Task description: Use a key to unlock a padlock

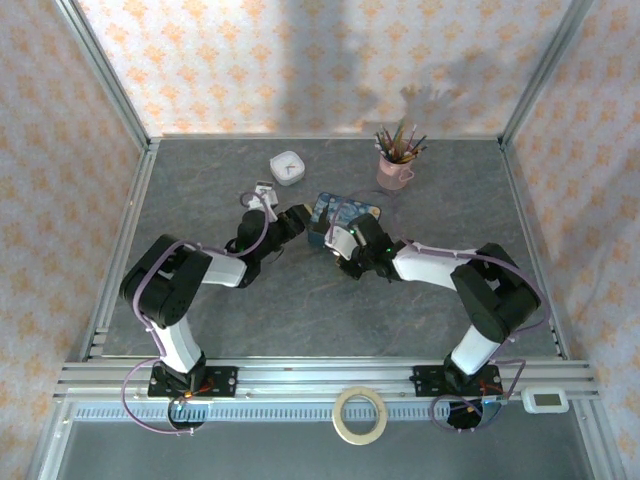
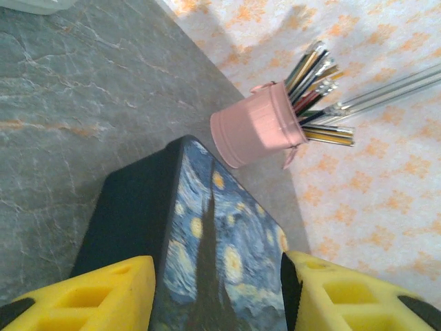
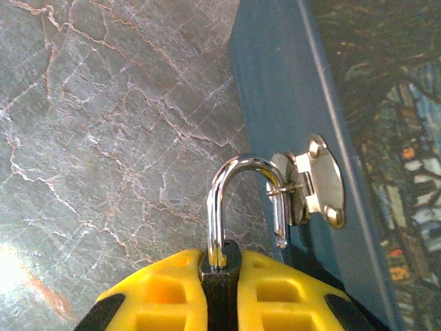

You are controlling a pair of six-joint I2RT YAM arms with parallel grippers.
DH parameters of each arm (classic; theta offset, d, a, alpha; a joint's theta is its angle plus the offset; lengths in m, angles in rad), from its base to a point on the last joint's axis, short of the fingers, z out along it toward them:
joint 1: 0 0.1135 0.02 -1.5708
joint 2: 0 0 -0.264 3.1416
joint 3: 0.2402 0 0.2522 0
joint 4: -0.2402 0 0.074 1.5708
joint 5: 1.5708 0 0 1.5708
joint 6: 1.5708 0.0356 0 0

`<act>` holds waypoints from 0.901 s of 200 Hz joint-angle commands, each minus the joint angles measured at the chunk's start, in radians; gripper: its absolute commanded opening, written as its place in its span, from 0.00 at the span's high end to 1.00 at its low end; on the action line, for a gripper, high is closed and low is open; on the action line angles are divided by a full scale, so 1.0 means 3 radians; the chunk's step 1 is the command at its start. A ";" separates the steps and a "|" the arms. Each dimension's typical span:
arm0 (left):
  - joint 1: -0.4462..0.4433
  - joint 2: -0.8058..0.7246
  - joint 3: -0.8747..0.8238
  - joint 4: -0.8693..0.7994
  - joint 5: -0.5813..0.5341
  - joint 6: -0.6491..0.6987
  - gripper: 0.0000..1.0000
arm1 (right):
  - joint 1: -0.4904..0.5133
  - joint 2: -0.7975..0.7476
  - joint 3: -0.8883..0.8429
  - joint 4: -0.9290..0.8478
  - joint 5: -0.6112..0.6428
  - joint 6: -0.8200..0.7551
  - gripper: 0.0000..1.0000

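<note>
Right end effector (image 3: 222, 269) clamped on padlock (image 3: 219, 227), dark body, shiny shackle through hasp (image 3: 320, 183) of blue box (image 3: 275, 83)

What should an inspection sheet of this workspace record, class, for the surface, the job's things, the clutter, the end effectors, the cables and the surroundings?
Surface: grey marbled tabletop.
Job's things: padlock, its shackle hooked through the hasp on the blue painted box.
Clutter: pink cup of pencils, white clock, small card, tape roll on the near rail.
End effectors: right end effector shut on the padlock body; left end effector open at the box, grip unclear.
Cables: purple cables run along both arms.
Surroundings: floral walls, aluminium frame.
</note>
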 commanded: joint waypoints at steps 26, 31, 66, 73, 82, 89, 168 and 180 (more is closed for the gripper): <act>0.0028 0.0394 0.0299 -0.0204 0.0173 0.0181 0.52 | -0.0018 0.0010 0.0065 0.0104 -0.0060 -0.0170 1.00; 0.0027 0.0407 0.0301 -0.0178 0.0194 0.0166 0.52 | -0.0018 0.0021 0.0073 0.0104 -0.0062 -0.0174 1.00; -0.0037 0.0556 0.0335 -0.0104 0.0343 0.0181 0.56 | -0.0018 0.0134 0.0211 0.0067 -0.0110 -0.0208 1.00; -0.0062 0.0583 0.0353 -0.0105 0.0363 0.0197 0.57 | -0.0016 0.0159 0.0240 0.0054 -0.0125 -0.0223 1.00; -0.0101 0.0611 0.0378 -0.0122 0.0387 0.0215 0.58 | -0.0016 0.0201 0.0295 0.0034 -0.0140 -0.0239 1.00; -0.0128 0.0628 0.0396 -0.0128 0.0400 0.0219 0.59 | -0.0019 0.0231 0.0334 0.0016 -0.0142 -0.0254 1.00; -0.0216 0.0659 0.0333 -0.0022 0.0454 0.0133 0.62 | -0.0020 0.0371 0.0628 -0.0008 -0.0280 -0.0168 1.00; -0.0239 0.0641 0.0305 0.0019 0.0449 0.0108 0.62 | -0.0020 0.0365 0.0632 0.0055 -0.0376 -0.0007 1.00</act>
